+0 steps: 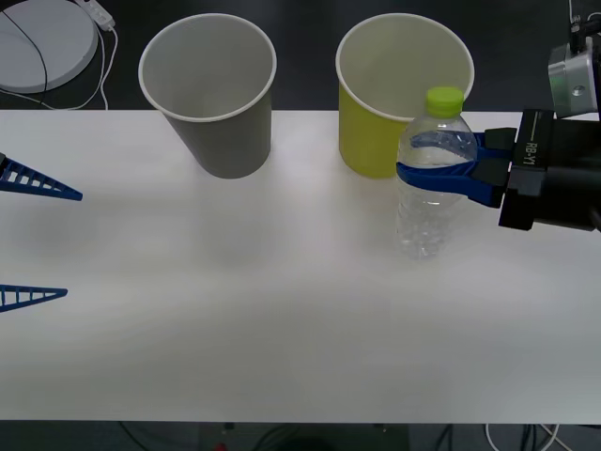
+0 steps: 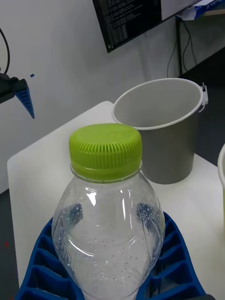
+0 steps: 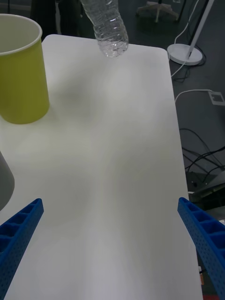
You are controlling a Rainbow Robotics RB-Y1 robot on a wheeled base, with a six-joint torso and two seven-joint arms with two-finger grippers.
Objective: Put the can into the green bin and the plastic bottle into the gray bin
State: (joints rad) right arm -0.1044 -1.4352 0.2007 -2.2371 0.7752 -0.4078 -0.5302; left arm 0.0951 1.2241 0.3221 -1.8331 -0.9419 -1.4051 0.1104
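My right gripper [image 1: 424, 160] is shut on the plastic bottle [image 1: 430, 202], a clear bottle with a lime-green cap [image 2: 105, 150]. It grips the bottle's upper body and holds it above the table, just in front of the green bin [image 1: 371, 141]. The gray bin [image 1: 221, 132] stands to the left of the green one, and both are upright with nothing showing inside. At the table's left edge my left gripper [image 1: 38, 240] stands open with nothing between its fingers [image 3: 18, 234]. The can is out of view.
The white table [image 1: 282, 319] has free room in front of the bins. A white round lamp base [image 1: 42, 42] with a cable sits behind the table's far left. Cables and a stand base [image 3: 185, 54] lie on the floor beyond the table's right end.
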